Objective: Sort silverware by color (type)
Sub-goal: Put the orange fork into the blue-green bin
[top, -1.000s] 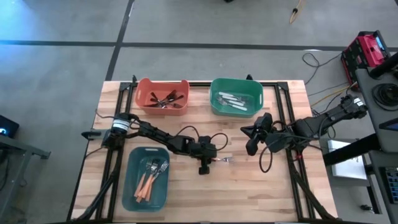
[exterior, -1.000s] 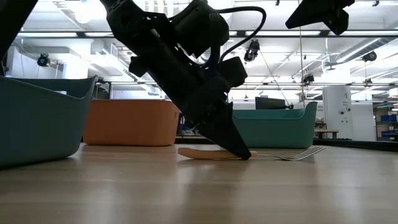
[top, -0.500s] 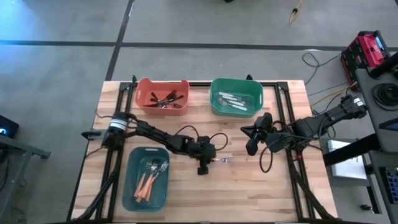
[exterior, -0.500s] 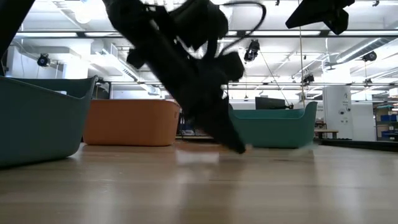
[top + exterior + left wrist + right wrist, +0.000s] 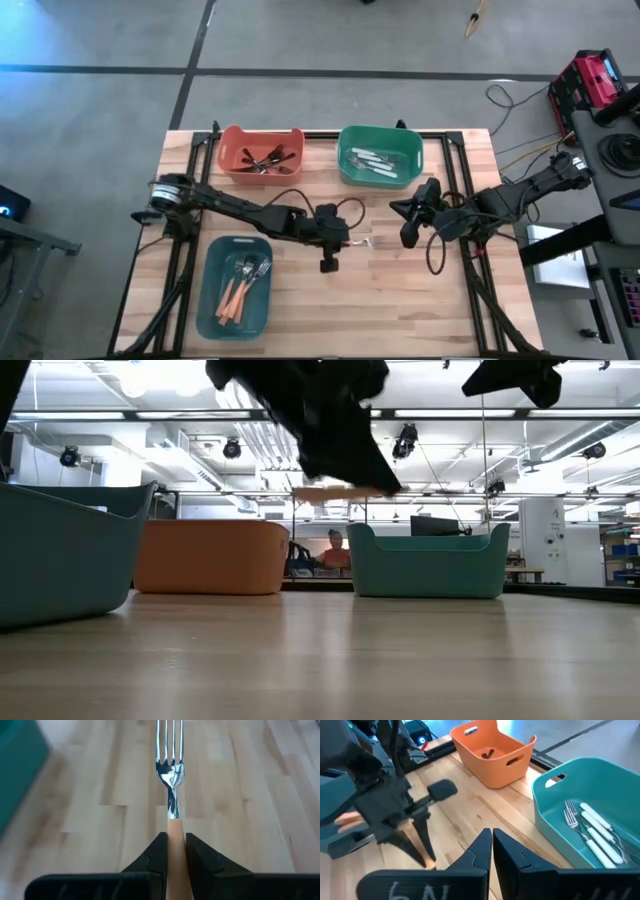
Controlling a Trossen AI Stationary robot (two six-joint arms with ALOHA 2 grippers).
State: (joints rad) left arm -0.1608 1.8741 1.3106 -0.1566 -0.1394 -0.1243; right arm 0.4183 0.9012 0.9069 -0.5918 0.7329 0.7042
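Moved: since a second ago the orange-handled fork [image 5: 171, 795] has come up off the table [image 5: 420, 310]; it then lay on the wood by the left gripper's tips.
Left gripper [image 5: 330, 262]: mid-table, raised, jaws clamped on the orange handle, metal tines sticking out ahead.
Right gripper [image 5: 407, 238]: right of centre, hanging above the wood, jaws closed on nothing.
Bins: three. Orange bin [image 5: 262, 153] far left, green bin [image 5: 379, 154] far centre, blue bin [image 5: 236, 287] near left.
Orange bin contents: dark utensils, count unclear.
Green bin contents: white-handled utensils [image 5: 592, 832], about four.
Blue bin contents: orange-handled forks [image 5: 240, 288], about four.
Background: one person [image 5: 333, 548] beyond the table.
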